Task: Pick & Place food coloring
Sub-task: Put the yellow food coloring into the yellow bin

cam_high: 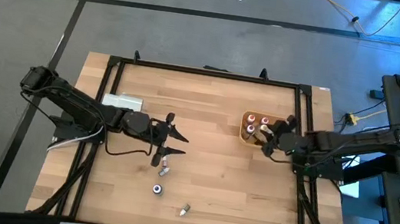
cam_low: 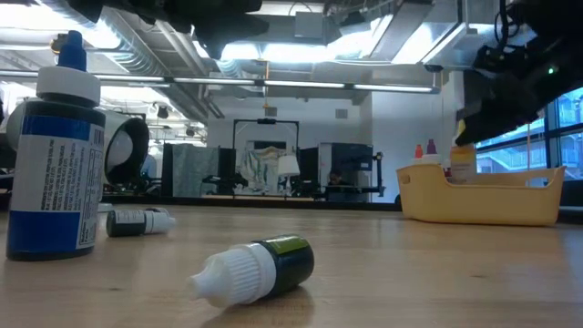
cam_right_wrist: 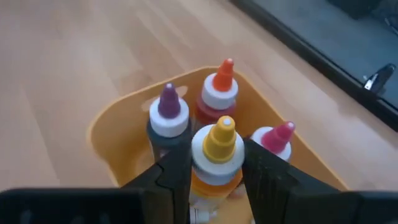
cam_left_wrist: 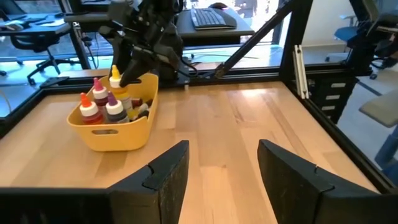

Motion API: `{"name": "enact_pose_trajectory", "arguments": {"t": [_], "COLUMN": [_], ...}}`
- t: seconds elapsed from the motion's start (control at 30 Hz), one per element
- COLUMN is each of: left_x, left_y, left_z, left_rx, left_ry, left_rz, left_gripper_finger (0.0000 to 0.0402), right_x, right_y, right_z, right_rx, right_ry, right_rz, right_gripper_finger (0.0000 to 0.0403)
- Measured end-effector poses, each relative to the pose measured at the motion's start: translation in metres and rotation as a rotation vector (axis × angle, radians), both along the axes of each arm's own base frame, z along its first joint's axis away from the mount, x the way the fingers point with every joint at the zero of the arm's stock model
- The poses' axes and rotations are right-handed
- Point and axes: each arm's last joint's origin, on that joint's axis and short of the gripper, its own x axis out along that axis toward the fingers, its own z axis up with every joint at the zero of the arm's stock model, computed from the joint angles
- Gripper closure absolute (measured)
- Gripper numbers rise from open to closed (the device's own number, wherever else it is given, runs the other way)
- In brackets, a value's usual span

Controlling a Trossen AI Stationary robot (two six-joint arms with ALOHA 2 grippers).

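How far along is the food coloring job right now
Three bottles already stand in the yellow tray: purple-tipped, orange-tipped, pink-tipped. The right gripper holds the yellow-tipped bottle over the tray. Three bottles still lie on the table, near the open left gripper.

floor [cam_high: 195, 34]: grey, dark seams | desk chair [cam_left_wrist: 46, 43] | ceiling lights [cam_low: 273, 50]: on

No readable text anywhere.
The upright blue-labelled bottle [cam_low: 53, 155] close to the low camera carries lines of print and a barcode-like strip, all too fine to make out. The lying green-labelled bottle [cam_low: 255, 266] shows no legible words; neither do the capped bottles in the yellow tray [cam_right_wrist: 112, 134].
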Motion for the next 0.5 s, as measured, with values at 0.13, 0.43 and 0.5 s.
{"name": "enact_pose_trajectory", "arguments": {"t": [0.13, 0.43, 0.5], "left_x": [0.0, 0.0, 0.0], "left_y": [0.0, 0.0, 0.0], "left_z": [0.0, 0.0, 0.0], "left_rx": [0.0, 0.0, 0.001], "left_ry": [0.002, 0.003, 0.005], "left_rz": [0.0, 0.001, 0.0], "left_gripper_finger": [0.0218, 0.022, 0.0218], "right_x": [0.002, 0.002, 0.002], "right_y": [0.0, -0.001, 0.0], "right_z": [-0.01, -0.028, -0.026], "right_rx": [-0.014, -0.014, -0.016], "right_ry": [-0.046, -0.1, -0.091], "right_rz": [-0.01, -0.024, -0.018], "right_gripper_finger": [0.0279, 0.0279, 0.0279]}}
